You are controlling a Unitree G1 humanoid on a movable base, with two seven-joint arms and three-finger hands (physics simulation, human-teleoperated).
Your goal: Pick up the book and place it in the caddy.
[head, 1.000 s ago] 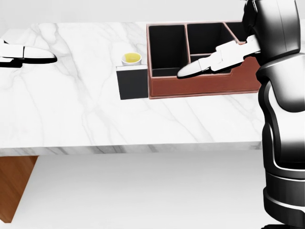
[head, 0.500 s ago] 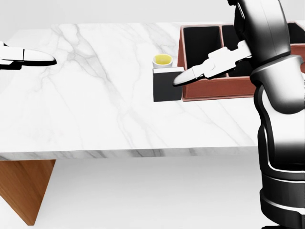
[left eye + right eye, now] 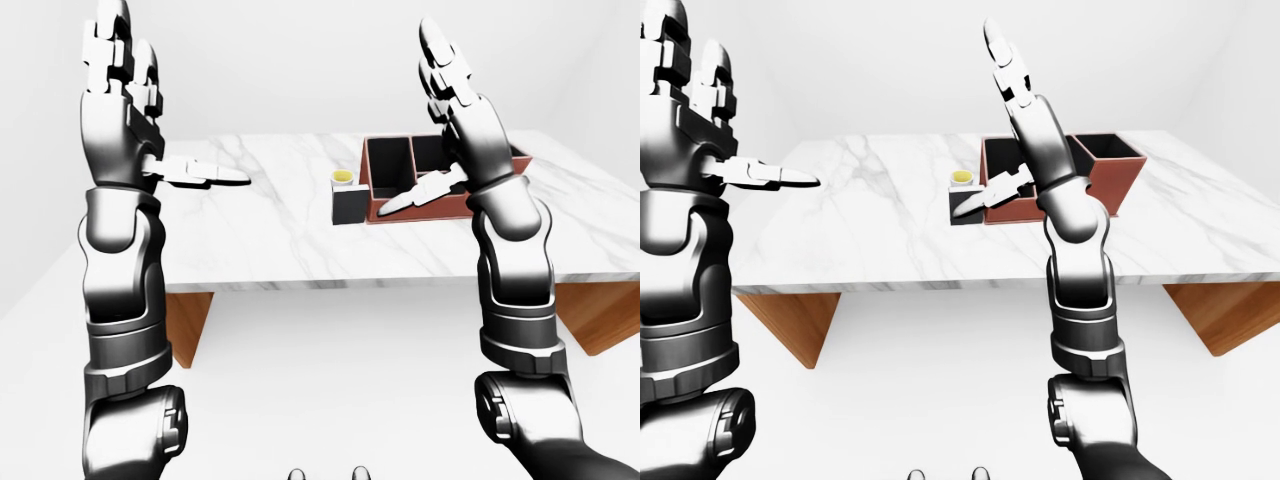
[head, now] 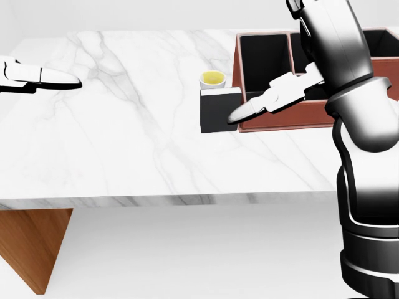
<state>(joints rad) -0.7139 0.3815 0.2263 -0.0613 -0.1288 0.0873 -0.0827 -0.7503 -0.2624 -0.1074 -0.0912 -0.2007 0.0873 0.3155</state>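
One white marble table (image 4: 124, 143) carries three things: one dark book (image 4: 218, 111), one small white cup (image 4: 212, 80) and one red-brown caddy (image 4: 280, 118). The caddy has black compartments — those that show look empty in the head view. The cup holds something yellow. The book stands upright just beside the caddy's left wall, with the cup directly above it in the head view.

Both hands are raised, fingers spread and holding nothing. The right hand (image 3: 450, 95) is lifted high, and one white finger (image 4: 265, 103) juts leftward, its tip overlapping the book's right edge in the head view — contact cannot be told. The left hand (image 3: 125, 70) is well apart from the book, at the table's left end.
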